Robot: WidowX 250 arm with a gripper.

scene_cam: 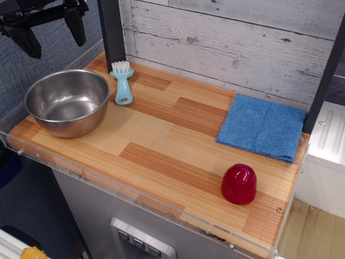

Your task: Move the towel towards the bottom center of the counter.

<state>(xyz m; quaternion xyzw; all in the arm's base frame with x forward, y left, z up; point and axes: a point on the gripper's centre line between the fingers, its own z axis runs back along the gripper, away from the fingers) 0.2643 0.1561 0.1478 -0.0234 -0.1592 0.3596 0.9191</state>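
Fingers (54, 29) black, hanging points-down at top left, spread apart, gripping nothing, up above steel bowl (67, 101). Bowl round, shiny, on left end of desk (161, 162). Just right of bowl: light blue brush (123, 82), white bristles, lying flat. Towel (262, 127) blue, fuzzy, folded roughly square, flat, well right of bowl at back edge. Red glossy dome (239, 184) far right of bowl, near front rim. Desk striped wood planks, clear rim.
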